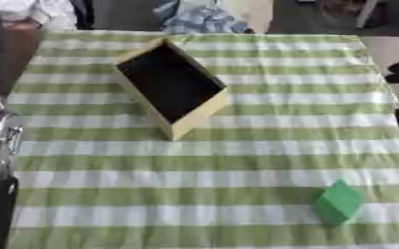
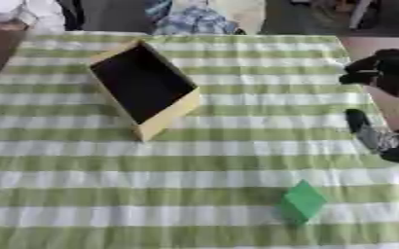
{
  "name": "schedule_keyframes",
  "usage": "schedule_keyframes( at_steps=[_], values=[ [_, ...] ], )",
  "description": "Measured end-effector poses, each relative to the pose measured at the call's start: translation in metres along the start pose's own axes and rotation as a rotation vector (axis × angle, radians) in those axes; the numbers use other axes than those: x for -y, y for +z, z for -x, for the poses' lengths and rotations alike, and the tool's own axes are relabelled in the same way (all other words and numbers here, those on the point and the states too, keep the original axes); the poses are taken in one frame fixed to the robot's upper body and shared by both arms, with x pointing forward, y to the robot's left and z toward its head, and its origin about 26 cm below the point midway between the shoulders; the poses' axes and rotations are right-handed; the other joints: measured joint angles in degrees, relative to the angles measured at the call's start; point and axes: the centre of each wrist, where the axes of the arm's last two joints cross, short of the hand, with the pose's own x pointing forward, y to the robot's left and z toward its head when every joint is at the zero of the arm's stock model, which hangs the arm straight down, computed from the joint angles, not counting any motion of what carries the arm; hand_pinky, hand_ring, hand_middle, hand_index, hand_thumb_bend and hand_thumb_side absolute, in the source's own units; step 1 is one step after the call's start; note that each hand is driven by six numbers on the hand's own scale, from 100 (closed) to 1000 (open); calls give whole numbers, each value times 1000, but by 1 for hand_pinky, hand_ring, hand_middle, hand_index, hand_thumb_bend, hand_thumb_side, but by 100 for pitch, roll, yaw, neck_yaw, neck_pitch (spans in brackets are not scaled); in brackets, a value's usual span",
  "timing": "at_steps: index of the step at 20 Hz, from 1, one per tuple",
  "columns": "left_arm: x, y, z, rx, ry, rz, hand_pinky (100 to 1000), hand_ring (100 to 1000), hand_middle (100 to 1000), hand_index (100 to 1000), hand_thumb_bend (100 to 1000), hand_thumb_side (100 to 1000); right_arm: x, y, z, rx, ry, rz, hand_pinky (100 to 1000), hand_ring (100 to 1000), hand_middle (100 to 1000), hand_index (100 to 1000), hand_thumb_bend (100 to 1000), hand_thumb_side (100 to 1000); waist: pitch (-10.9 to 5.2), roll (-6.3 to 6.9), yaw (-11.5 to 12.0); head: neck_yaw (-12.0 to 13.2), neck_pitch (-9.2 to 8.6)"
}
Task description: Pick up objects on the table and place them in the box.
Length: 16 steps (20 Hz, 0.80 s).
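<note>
Box (image 1: 173, 87): dark inside, on the striped desk (image 1: 203, 160).
Green block (image 1: 338, 202): near edge, well apart.
Right robot hand (image 2: 382, 73): at desk's right edge, grip unclear.
Left robot hand: at left edge of the left eye view.

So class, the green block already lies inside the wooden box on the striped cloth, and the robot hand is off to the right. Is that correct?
Not quite. The green block lies on the striped cloth near the front, well apart from the wooden box, as the left eye view shows. The robot hand is indeed off to the right.

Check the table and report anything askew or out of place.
The box sits turned at an angle to the cloth's stripes. The green block still lies outside it, near the front right. Nothing looks spilled or damaged.
</note>
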Motion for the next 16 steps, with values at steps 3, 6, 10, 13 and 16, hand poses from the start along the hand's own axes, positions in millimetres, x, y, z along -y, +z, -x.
schedule_keyframes(
  at_steps=[3, 6, 10, 13, 16],
  values=[
    [0, 0, 0, 0, 0, 0, 539, 629, 581, 725, 100, 570, 0, 1, 0, -5, -2, 6, 912, 847, 807, 857, 100, 964, 0, 0, 0, 1, 0],
    [0, 0, 0, 0, 0, 0, 539, 629, 581, 725, 100, 570, -3, 3, 0, -7, -8, -3, 907, 846, 814, 866, 100, 954, 0, 0, -1, 4, 2],
    [0, 0, 0, -1, 0, 0, 539, 629, 581, 725, 100, 570, -10, 8, -4, 10, -39, -46, 902, 851, 828, 889, 100, 851, -7, -2, -5, 4, 5],
    [0, 0, 0, -2, 0, 1, 539, 630, 581, 725, 100, 570, -16, 10, -8, 46, -65, -103, 903, 863, 845, 900, 117, 784, -30, -2, -4, 4, 8],
    [1, 0, 0, -3, 2, 3, 539, 630, 581, 725, 100, 569, -21, 11, -11, 89, -92, -166, 906, 873, 856, 897, 163, 718, -35, -2, -4, 2, 31]
  ],
)
